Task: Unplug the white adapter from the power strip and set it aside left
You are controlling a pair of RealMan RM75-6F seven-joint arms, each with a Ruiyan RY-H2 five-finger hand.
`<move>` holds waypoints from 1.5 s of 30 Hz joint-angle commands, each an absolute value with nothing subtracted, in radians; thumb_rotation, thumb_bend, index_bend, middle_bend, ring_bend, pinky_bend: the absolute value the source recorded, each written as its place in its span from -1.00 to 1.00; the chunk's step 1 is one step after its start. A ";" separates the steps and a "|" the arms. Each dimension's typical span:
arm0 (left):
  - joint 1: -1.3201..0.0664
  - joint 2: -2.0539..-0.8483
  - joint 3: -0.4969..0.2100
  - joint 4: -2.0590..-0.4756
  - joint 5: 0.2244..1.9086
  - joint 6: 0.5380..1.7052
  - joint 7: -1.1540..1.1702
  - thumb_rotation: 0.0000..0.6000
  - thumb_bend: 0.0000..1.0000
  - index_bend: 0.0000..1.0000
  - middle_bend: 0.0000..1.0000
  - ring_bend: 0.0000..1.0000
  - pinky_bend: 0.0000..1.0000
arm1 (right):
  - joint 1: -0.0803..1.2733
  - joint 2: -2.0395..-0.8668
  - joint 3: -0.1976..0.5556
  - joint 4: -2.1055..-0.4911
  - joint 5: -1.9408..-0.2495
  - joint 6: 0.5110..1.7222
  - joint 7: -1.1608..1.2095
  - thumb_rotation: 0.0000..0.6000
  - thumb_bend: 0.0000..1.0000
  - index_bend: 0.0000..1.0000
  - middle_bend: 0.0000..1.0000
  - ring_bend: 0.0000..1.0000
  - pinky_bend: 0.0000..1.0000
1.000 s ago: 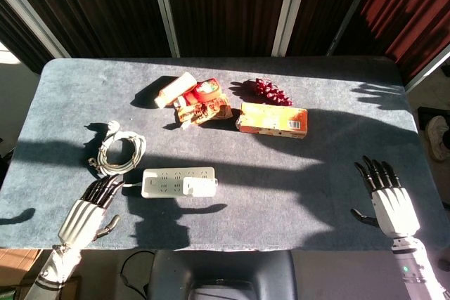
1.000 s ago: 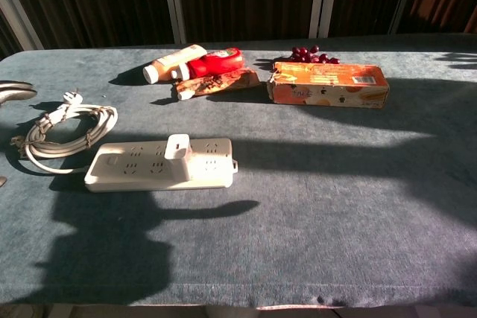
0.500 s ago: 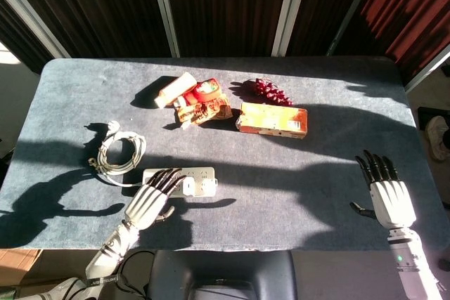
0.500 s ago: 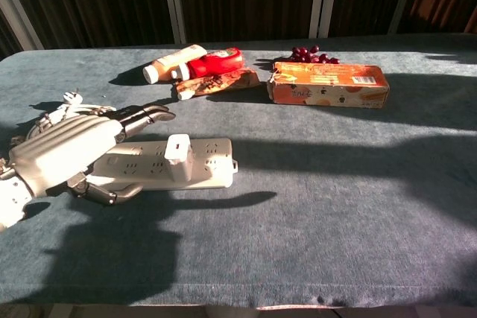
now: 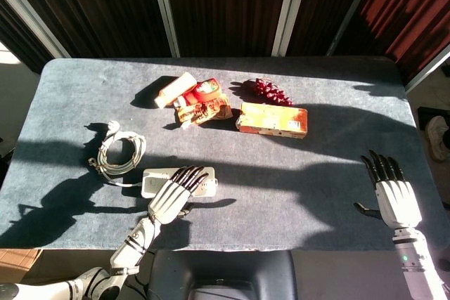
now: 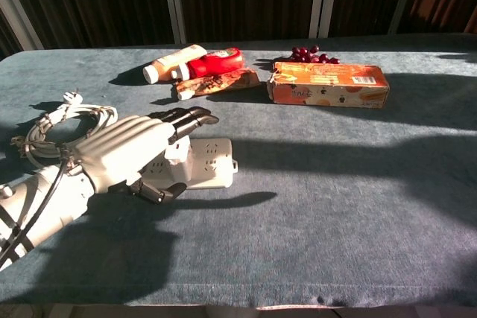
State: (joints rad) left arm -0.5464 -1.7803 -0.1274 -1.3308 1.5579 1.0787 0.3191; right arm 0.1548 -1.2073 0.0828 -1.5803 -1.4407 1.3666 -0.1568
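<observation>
The white power strip [image 5: 156,183] [image 6: 212,163] lies near the table's front left. The white adapter [image 6: 177,152] is plugged into its middle; most of it shows under my fingers in the chest view, and the head view hides it. My left hand [image 5: 174,192] [image 6: 127,153] hovers flat over the strip with its dark fingertips [image 6: 190,118] stretched past the adapter, holding nothing. Whether it touches the adapter I cannot tell. My right hand [image 5: 394,198] stands open at the front right, far from the strip, and only the head view shows it.
The strip's coiled white cable [image 5: 119,152] [image 6: 61,128] lies to its left. At the back sit a white bottle [image 6: 173,62], a red bottle [image 6: 216,62], a snack packet [image 6: 216,82], grapes [image 6: 307,55] and an orange box [image 6: 328,84].
My left hand has swung in from the left edge to above the strip and now covers the adapter. The right hand has drifted slightly to the right.
</observation>
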 commanded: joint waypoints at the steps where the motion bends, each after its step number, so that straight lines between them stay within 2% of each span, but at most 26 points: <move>1: -0.556 -1.817 -0.126 -1.280 1.533 1.079 0.342 1.00 -0.29 -1.00 -1.00 -1.00 -0.75 | 0.153 -1.204 0.081 -1.582 -1.441 1.368 -0.154 1.00 -0.70 -1.00 -1.00 -1.00 -1.00; 23: -0.597 -1.885 -0.106 -1.151 1.516 1.104 0.289 1.00 -0.31 -1.00 -1.00 -1.00 -0.70 | 0.158 -1.207 0.076 -1.584 -1.422 1.360 -0.168 1.00 -0.70 -1.00 -1.00 -1.00 -1.00; 27: -0.601 -1.896 -0.105 -1.129 1.521 1.119 0.274 1.00 -0.30 -0.90 -0.85 -0.85 -0.62 | 0.159 -1.207 0.074 -1.583 -1.416 1.353 -0.171 1.00 -0.70 -1.00 -1.00 -1.00 -1.00; 31: -0.603 -1.902 -0.102 -1.118 1.516 1.123 0.273 1.00 -0.28 -0.82 -0.78 -0.78 -0.57 | 0.159 -1.206 0.073 -1.587 -1.419 1.356 -0.171 1.00 -0.70 -1.00 -1.00 -1.00 -1.00; 34: -0.604 -1.900 -0.101 -1.117 1.513 1.124 0.272 1.00 -0.26 -0.74 -0.71 -0.71 -0.49 | 0.158 -1.205 0.069 -1.588 -1.424 1.359 -0.171 1.00 -0.70 -1.00 -1.00 -1.00 -1.00; 41: -0.610 -1.885 -0.099 -1.142 1.512 1.130 0.268 1.00 -0.15 -0.48 -0.37 -0.37 0.01 | 0.180 -1.221 0.051 -1.557 -1.475 1.336 -0.138 1.00 -0.70 -1.00 -1.00 -1.00 -1.00; 45: -0.610 -1.877 -0.099 -1.147 1.513 1.139 0.254 1.00 -0.11 -0.40 -0.28 -0.28 0.12 | 0.212 -1.246 0.026 -1.521 -1.549 1.312 -0.109 1.00 -0.70 -1.00 -1.00 -1.00 -1.00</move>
State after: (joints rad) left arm -0.6100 -1.8805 -0.0996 -1.1446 1.5121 1.1369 0.2571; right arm 0.1930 -1.2308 0.0405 -1.5410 -1.5154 1.3272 -0.1257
